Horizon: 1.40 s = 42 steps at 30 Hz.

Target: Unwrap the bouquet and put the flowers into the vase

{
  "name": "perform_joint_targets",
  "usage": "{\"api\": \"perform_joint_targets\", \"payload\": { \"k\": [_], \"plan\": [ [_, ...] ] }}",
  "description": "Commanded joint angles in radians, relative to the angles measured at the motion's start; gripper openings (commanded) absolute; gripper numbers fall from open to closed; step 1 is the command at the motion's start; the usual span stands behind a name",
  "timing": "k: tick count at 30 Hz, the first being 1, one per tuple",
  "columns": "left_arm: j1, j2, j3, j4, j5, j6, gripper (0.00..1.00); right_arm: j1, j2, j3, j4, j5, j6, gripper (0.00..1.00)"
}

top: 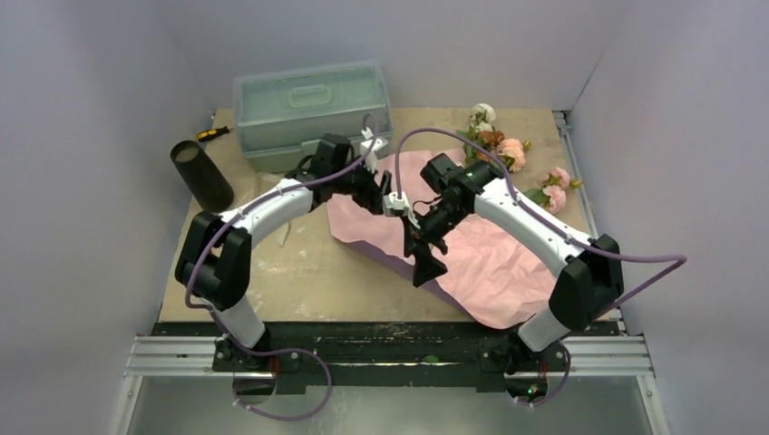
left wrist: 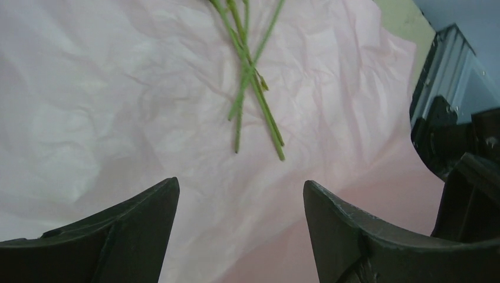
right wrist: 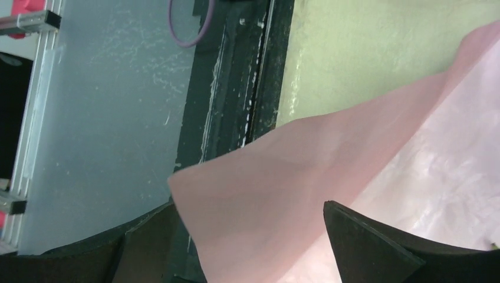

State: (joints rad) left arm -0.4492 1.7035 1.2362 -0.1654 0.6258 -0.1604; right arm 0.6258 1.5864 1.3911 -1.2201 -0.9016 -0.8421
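Pink crinkled paper lies spread flat across the centre and right of the table in the top view, with a strip of its purple side showing along its lower left edge. The flowers lie at the upper right of the sheet. Their white, peach and pink heads spill off the far edge of the paper onto the bare board, and a second small pink cluster sits further right. In the left wrist view, their thin green stems cross one another on the paper at top centre.

The left gripper hangs over the upper left part of the sheet. Its wrist view shows the jaws well apart with nothing between them, the stem ends lying a little beyond the fingertips.

The right gripper points down at the sheet's lower left edge. In its own view the jaws stand wide. A raised flap of the paper comes up between them and passes in front of the left-hand finger, but it does not look pinched.

The vase, a matte black tube, stands at the upper left of the table, well apart from the paper. Behind it, at upper centre, is a pale green toolbox, with a yellow-and-black screwdriver just to its left.
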Motion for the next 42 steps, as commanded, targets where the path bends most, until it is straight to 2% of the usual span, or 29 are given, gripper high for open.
{"api": "perform_joint_targets", "payload": {
  "k": [1,5,8,10,13,16,21,24,27,36,42],
  "plan": [
    [-0.066,-0.056,-0.108,-0.068,0.065,0.154,0.76,0.007,-0.092,0.059,0.082,-0.011,0.089,0.98],
    [-0.065,-0.104,-0.221,-0.117,0.092,0.329,0.73,-0.019,-0.16,0.078,0.173,-0.056,0.247,0.97],
    [-0.065,-0.163,-0.291,-0.156,0.09,0.476,0.72,-0.173,-0.207,0.019,0.279,-0.169,0.401,0.95],
    [-0.065,-0.198,-0.341,-0.191,0.068,0.565,0.72,-0.253,-0.194,0.012,0.242,-0.221,0.398,0.92],
    [-0.067,-0.236,-0.395,-0.211,0.034,0.658,0.72,-0.325,-0.133,0.033,0.078,-0.232,0.258,0.86],
    [-0.093,-0.261,-0.423,-0.207,-0.046,0.727,0.72,-0.402,-0.079,0.0,0.034,-0.224,0.209,0.83],
    [-0.196,-0.307,-0.452,-0.136,-0.25,0.78,0.72,-0.437,-0.025,-0.041,0.076,0.029,0.18,0.73],
    [-0.304,-0.296,-0.422,-0.11,-0.298,0.765,0.72,-0.438,-0.013,-0.111,0.17,0.189,0.208,0.61],
    [-0.388,-0.255,-0.42,-0.088,-0.345,0.765,0.72,-0.438,0.007,-0.161,0.211,0.299,0.205,0.59],
    [-0.377,-0.187,-0.422,-0.21,-0.374,0.815,0.72,-0.446,0.054,-0.312,0.308,0.466,0.166,0.58],
    [-0.27,-0.214,-0.433,-0.311,-0.326,0.861,0.69,-0.489,0.061,-0.365,0.331,0.519,0.117,0.58]
  ]
}}
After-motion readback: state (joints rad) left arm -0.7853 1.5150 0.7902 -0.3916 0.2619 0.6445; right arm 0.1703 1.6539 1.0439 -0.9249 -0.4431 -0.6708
